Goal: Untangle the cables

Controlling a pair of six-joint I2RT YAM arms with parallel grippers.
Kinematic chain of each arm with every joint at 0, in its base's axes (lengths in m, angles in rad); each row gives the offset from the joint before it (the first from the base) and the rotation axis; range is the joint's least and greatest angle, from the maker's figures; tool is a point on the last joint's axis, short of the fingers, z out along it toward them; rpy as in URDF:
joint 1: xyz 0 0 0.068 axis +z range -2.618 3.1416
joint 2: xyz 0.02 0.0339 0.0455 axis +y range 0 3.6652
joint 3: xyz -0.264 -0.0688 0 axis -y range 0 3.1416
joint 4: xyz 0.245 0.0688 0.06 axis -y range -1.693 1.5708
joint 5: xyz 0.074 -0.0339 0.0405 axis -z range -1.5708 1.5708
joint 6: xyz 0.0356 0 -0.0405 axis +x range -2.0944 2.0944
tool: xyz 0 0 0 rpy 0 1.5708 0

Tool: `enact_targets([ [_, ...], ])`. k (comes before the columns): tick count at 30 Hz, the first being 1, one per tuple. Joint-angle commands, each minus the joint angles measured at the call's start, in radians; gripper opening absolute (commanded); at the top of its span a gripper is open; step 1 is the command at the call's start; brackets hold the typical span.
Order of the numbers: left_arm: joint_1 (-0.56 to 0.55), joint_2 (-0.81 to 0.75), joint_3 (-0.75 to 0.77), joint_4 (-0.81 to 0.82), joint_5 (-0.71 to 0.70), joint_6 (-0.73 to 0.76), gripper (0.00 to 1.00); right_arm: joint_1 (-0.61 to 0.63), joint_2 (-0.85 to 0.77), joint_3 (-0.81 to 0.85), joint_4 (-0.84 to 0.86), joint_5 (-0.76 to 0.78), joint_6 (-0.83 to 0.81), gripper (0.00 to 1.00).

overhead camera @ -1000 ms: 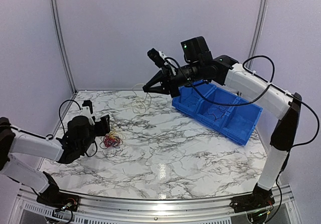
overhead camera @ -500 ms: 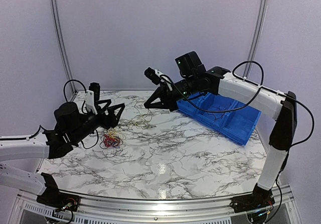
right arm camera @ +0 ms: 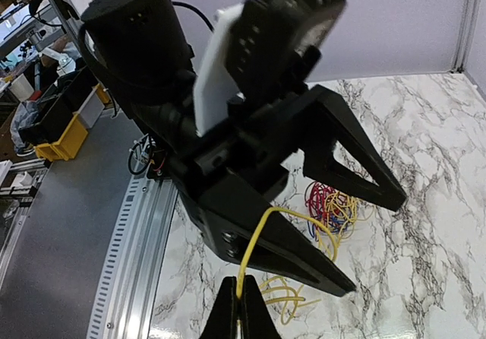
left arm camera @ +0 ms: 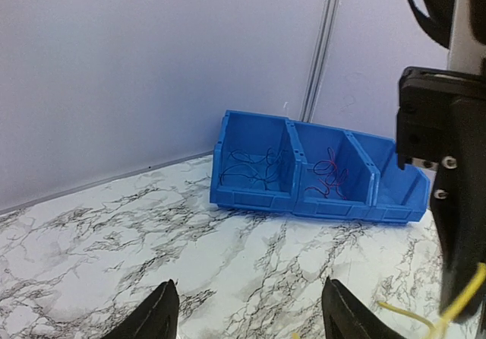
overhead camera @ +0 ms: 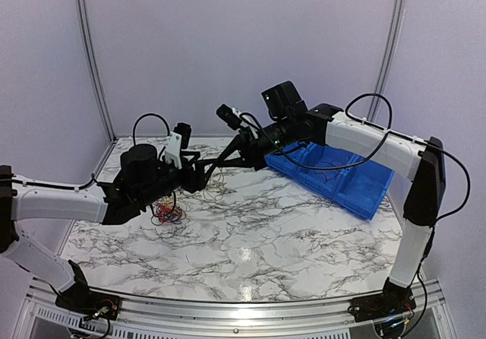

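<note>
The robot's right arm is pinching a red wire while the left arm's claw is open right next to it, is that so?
Nearly. The wire pinched in the right gripper is yellow, not red, as the right wrist view shows. The left gripper does stand open next to it.

Pinched tight between the right jaws at the bottom edge: a yellow cable (right arm camera: 240,282), arching up and rightward across the lower of the left jaws, spread wide just ahead. Beyond, on the marble counter (right arm camera: 425,202), a small tangle (right arm camera: 328,202) of red and yellow cables. At left, a metal rail (right arm camera: 140,232).
</note>
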Motion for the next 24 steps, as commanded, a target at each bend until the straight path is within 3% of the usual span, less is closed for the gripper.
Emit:
enact_targets([
  [1,-0.002,0.118,0.035,0.102,-0.078,-0.015,0.65,0.004,-0.031,0.028,0.009,-0.079,0.002,0.00],
  [9,-0.001,0.354,0.117,0.178,-0.201,-0.033,0.64,-0.014,-0.142,0.110,-0.143,-0.125,-0.098,0.00],
  [14,0.005,0.457,0.153,0.182,-0.228,-0.056,0.63,-0.087,-0.223,0.142,-0.190,-0.128,-0.119,0.00],
  [19,0.010,0.508,0.166,0.182,-0.244,-0.080,0.63,-0.244,-0.311,0.100,-0.194,-0.141,-0.115,0.00],
  [24,0.010,0.464,0.138,0.182,-0.227,-0.099,0.64,-0.451,-0.432,-0.010,-0.194,-0.115,-0.127,0.00],
])
